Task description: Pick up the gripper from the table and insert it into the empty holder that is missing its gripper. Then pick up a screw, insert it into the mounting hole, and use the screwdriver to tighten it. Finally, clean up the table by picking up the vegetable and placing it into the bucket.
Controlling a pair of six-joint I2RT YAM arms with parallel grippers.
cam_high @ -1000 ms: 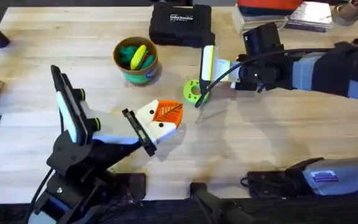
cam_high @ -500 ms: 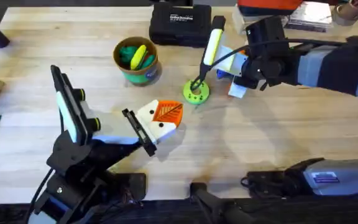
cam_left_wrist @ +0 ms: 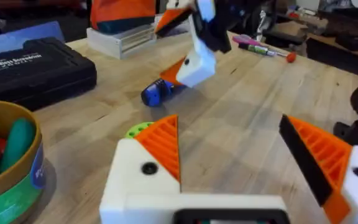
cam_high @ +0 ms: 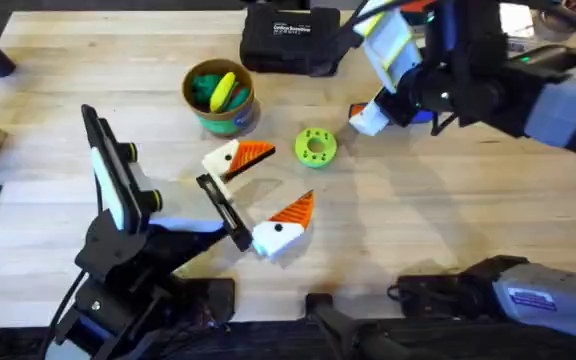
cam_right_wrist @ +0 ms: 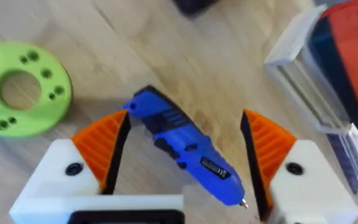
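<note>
Screwdriver (cam_right_wrist: 182, 151) lies flat on the table (cam_high: 418, 230), between the spread fingers of the right gripper (cam_high: 383, 115) at 1 o'clock, nothing gripped. Left gripper (cam_high: 258, 195) near centre, jaws wide apart, holding nothing. Bucket (cam_high: 218, 97) at 11 o'clock holds the vegetable (cam_high: 206, 85). Lime-green disc (cam_high: 315, 146) just beyond the left gripper.

Left bare wood open across the table's (cam_high: 448, 225) near right, hemmed at the back by bucket (cam_high: 218, 97), black case (cam_high: 290, 40), green disc (cam_high: 315, 146) and screwdriver (cam_right_wrist: 185, 147) between spread fingers.
</note>
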